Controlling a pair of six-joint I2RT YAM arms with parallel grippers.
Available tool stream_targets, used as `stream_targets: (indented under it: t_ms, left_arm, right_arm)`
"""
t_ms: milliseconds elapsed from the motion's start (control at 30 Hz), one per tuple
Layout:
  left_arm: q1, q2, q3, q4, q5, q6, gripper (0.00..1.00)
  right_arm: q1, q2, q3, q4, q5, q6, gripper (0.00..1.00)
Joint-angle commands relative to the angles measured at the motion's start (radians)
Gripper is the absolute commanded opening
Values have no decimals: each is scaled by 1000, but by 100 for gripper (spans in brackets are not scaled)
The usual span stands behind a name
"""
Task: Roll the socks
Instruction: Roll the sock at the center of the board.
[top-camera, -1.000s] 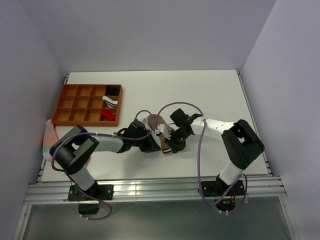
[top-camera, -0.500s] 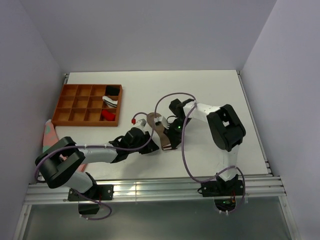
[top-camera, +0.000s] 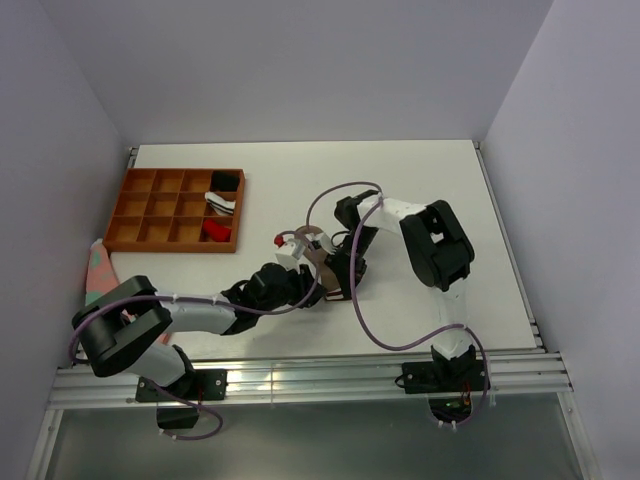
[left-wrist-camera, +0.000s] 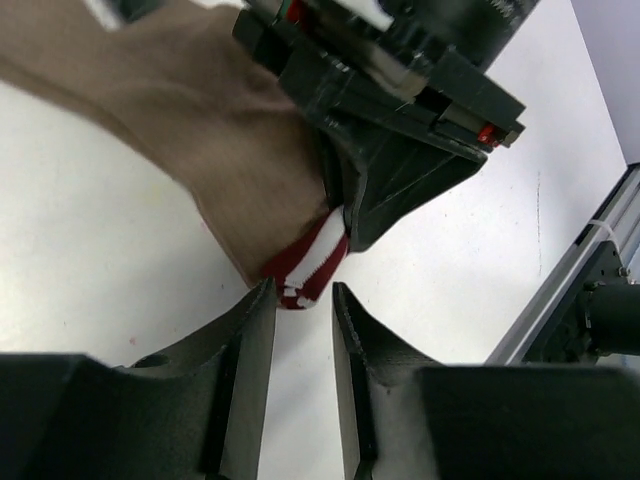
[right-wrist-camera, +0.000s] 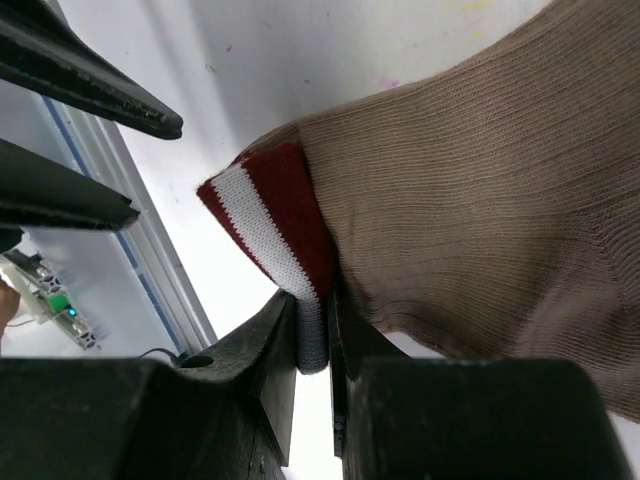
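Observation:
The tan-brown sock (top-camera: 325, 275) lies mid-table with its maroon-and-white striped cuff (right-wrist-camera: 262, 215) toward the near edge. My right gripper (right-wrist-camera: 312, 330) is shut on the cuff's edge, and the fabric is pinched between its fingers. My left gripper (left-wrist-camera: 303, 290) faces it from the left and is open. The cuff's tip (left-wrist-camera: 308, 268) sits just at its fingertips, with a bare gap behind. From above, the left gripper (top-camera: 308, 286) and the right gripper (top-camera: 341, 278) meet over the sock. A second loose sock does not show.
An orange-brown compartment tray (top-camera: 127, 215) stands at the back left and holds a black item, a black-and-white item and a red bundle (top-camera: 215, 232). A pink-and-green cloth (top-camera: 97, 270) hangs at the table's left edge. The aluminium rail (top-camera: 300, 380) runs along the near edge.
My left gripper's jaws have spread wider and it has risen a little by the cuff. My right arm has folded in toward the middle, still gripping the sock's cuff.

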Motion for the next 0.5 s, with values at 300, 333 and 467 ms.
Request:
stream_targets:
  t_ms: [300, 333, 467]
  left_arm:
    - [-4, 85, 95, 82, 95, 200, 41]
    - [-4, 97, 100, 80, 100, 203, 41]
    - [-4, 137, 117, 86, 121, 205, 42]
  right_arm:
    - [-3, 54, 98, -114, -11, -7, 17]
    - [-3, 52, 98, -114, -10, -4, 17]
    - [-3, 54, 101, -117, -8, -4, 17]
